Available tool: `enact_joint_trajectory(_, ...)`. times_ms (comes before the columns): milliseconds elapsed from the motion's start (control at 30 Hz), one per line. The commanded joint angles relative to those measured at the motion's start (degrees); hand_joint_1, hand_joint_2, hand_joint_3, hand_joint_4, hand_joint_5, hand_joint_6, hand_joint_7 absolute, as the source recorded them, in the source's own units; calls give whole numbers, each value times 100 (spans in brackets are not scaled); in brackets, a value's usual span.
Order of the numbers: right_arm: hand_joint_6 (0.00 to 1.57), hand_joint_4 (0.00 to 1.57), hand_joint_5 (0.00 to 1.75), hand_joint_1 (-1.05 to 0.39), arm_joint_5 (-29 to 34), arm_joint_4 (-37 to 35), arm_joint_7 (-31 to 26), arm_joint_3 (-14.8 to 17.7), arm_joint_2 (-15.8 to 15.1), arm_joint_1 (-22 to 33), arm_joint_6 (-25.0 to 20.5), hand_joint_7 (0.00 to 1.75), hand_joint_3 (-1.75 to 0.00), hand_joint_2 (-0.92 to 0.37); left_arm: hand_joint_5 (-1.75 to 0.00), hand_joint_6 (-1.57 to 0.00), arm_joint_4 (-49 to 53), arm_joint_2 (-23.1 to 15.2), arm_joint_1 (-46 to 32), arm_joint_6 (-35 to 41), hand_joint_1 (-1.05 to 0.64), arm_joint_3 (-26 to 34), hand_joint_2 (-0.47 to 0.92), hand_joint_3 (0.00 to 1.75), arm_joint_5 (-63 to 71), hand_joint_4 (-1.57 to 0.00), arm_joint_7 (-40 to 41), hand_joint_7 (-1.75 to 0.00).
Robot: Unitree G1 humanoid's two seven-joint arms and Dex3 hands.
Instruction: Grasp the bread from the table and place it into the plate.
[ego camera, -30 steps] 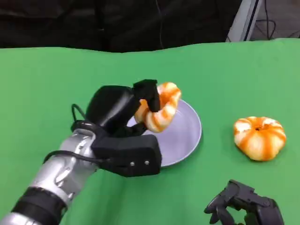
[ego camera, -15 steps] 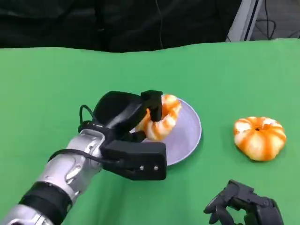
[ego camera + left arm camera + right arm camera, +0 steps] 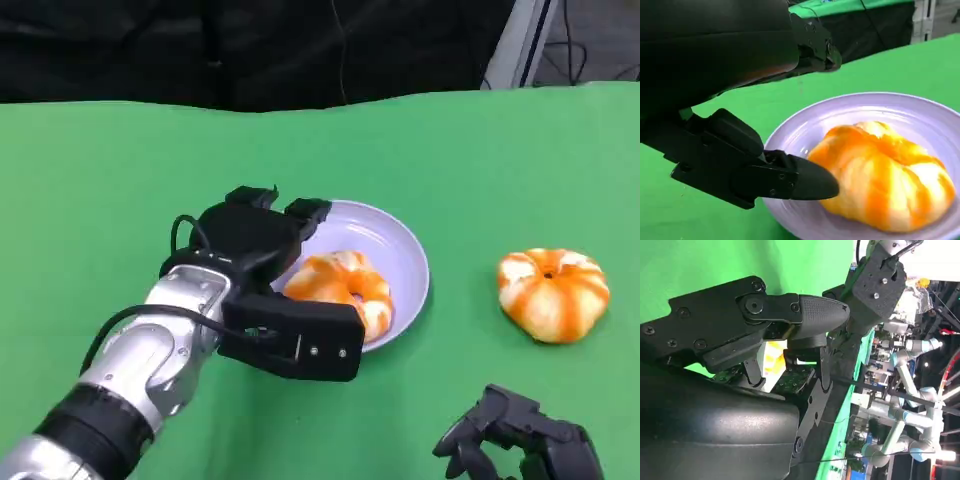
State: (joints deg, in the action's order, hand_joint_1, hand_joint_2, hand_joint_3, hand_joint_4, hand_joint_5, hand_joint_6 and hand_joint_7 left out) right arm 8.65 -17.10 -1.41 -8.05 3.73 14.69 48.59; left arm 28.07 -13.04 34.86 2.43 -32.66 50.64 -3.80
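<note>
An orange-and-white striped bread (image 3: 340, 287) lies in the pale lilac plate (image 3: 402, 248) at the middle of the green table. My left hand (image 3: 255, 236) hovers at the plate's left rim with its fingers apart and off the bread. In the left wrist view the bread (image 3: 885, 175) rests on the plate (image 3: 805, 131), with one finger (image 3: 790, 182) close beside it and another above it. My right hand (image 3: 520, 447) lies low at the near right with its fingers curled in, holding nothing.
A second striped bread (image 3: 553, 293) lies on the green cloth (image 3: 480, 160) to the right of the plate. The table's far edge meets a dark backdrop. Open cloth stretches to the left and behind the plate.
The left hand lowered the bread onto the plate and let it go, its fingers now spread and drawn back to the left rim. The right hand has stayed still.
</note>
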Motion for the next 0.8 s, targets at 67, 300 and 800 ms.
enact_joint_trajectory(67, 87, 80, 156, -68, -17, 5, -47, 34, -48, 30, 47, 123, -47, -92, 0, 0, -429, -277, -208, -124, -98, 149, 92, 45, -312, 0, -335, -1)
enact_joint_trajectory(300, 87, 80, 156, -68, -73, 7, -13, 18, -50, 27, 44, 124, -47, -91, -6, -10, -1394, -641, -791, -590, -86, 669, 92, 41, -992, -11, -355, -5)
enact_joint_trajectory(800, 86, 80, 157, -68, 3, -21, -76, 19, -28, 1, 99, 124, -47, -92, -91, -85, -2782, -322, -2983, -2254, -25, 2582, 92, 13, -3926, -74, -117, -28)
